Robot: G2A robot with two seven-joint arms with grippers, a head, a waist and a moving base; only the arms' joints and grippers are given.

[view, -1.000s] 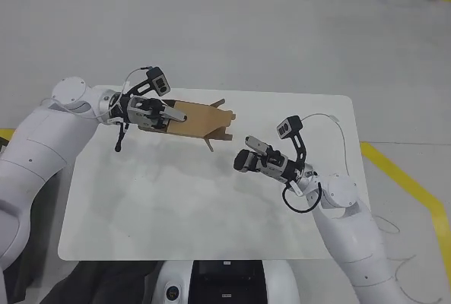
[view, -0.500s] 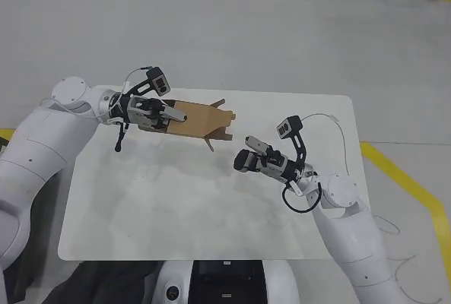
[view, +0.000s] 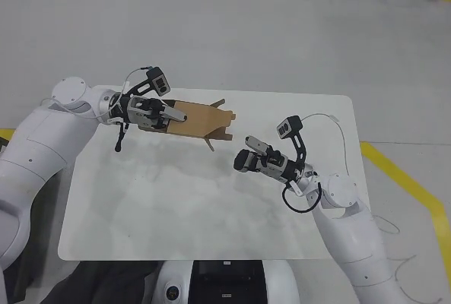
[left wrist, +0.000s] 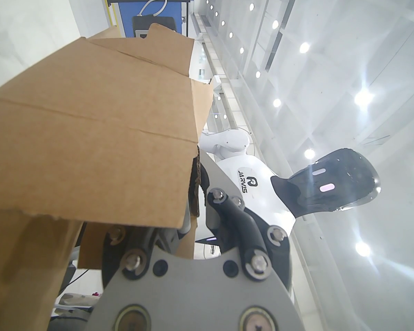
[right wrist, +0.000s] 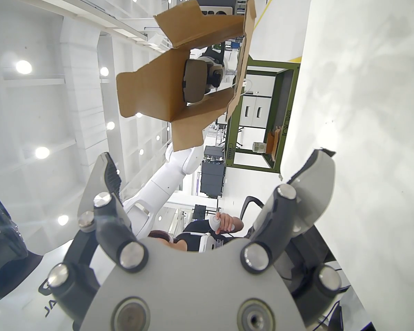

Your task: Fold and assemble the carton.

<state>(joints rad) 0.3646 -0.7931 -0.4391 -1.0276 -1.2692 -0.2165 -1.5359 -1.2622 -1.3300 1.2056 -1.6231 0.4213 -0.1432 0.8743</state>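
A brown carton (view: pixel 201 121), partly opened with its flaps spread, hangs above the far part of the white table (view: pixel 172 205). My left gripper (view: pixel 173 115) is shut on the carton's left end; in the left wrist view the cardboard (left wrist: pixel 89 132) covers the fingers. The right wrist view looks into the carton's open end (right wrist: pixel 179 84), where the flaps stick out. My right gripper (view: pixel 246 150) stands open near the table's middle, a short way from the carton's flaps, with nothing between its fingers (right wrist: pixel 105 177).
A white cable (view: pixel 339 144) runs from my right wrist camera back to the right arm, above the table. The near half of the table is bare white surface. Yellow floor tape (view: pixel 408 182) runs past the table on the right.
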